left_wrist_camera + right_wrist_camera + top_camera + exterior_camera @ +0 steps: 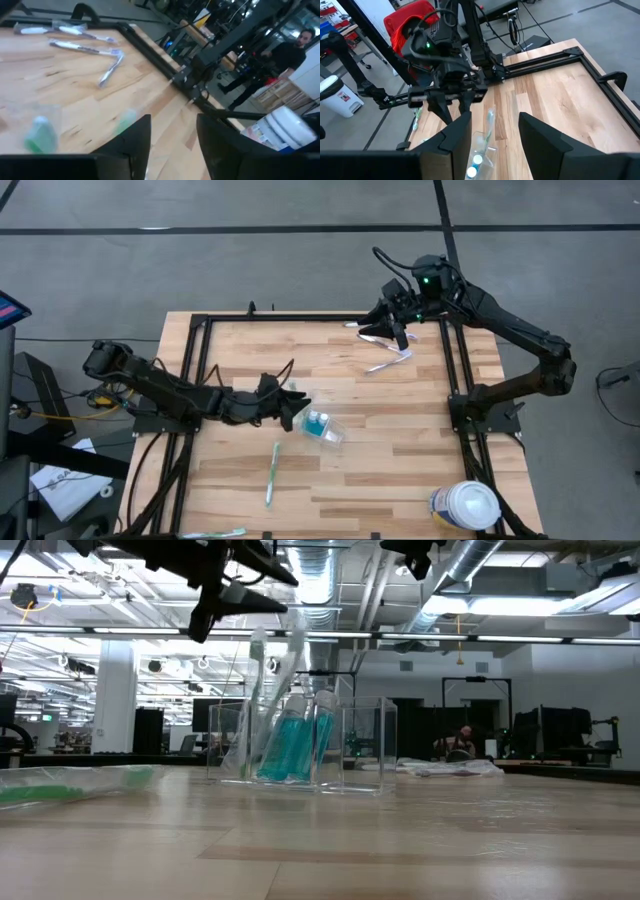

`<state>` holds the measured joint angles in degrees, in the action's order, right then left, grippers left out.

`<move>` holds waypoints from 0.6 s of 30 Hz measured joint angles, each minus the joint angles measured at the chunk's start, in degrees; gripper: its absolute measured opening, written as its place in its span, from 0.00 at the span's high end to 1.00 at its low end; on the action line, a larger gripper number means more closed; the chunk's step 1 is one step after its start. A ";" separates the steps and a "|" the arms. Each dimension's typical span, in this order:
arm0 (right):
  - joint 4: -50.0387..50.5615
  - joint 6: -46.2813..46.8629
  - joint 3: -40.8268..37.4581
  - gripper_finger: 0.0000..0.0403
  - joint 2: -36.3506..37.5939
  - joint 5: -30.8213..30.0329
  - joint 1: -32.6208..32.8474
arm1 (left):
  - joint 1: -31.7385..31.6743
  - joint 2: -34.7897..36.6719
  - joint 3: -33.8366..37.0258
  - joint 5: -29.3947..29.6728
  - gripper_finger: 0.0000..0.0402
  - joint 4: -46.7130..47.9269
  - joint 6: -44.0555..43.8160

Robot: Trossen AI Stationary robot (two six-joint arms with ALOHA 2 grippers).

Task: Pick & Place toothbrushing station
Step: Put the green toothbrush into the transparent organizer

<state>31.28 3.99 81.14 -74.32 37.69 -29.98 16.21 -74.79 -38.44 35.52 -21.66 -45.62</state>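
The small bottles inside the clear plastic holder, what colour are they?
The bottles in the clear plastic holder are teal blue-green with white caps, clearest in the low view.

We see a table (400, 440) of pale, matt wooden planks, edged by a black metal frame (455, 370). The holder (300, 745) is clear, glossy plastic. Toothbrushes (385, 345) lie in shiny clear wrappers; the tub (465, 505) has a smooth white lid.

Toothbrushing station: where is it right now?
High view: the toothbrushing station stands near the table's middle, just ahead of the left gripper, which is open. A green toothbrush lies just beside it.
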 joint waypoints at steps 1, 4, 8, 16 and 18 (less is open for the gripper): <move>-0.02 -0.04 0.00 0.62 0.00 0.01 0.00 | 0.00 0.75 0.00 0.04 0.60 -0.04 0.15; -0.03 -0.09 0.00 0.62 0.00 0.00 0.00 | 0.00 3.50 0.00 1.08 0.59 -0.16 0.77; -0.04 -0.11 0.00 0.62 0.00 0.02 0.00 | 0.00 7.53 0.00 1.83 0.59 1.22 2.11; -0.04 -0.09 0.00 0.62 0.00 0.00 0.00 | 0.00 16.68 -0.04 0.64 0.66 24.18 -8.97; -0.02 -0.07 0.00 0.62 0.00 0.02 0.00 | 0.00 18.28 -0.04 -1.62 0.68 31.28 -13.39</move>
<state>31.26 3.92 81.14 -74.32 37.71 -29.98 16.21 -56.51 -38.48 33.90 9.62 -59.02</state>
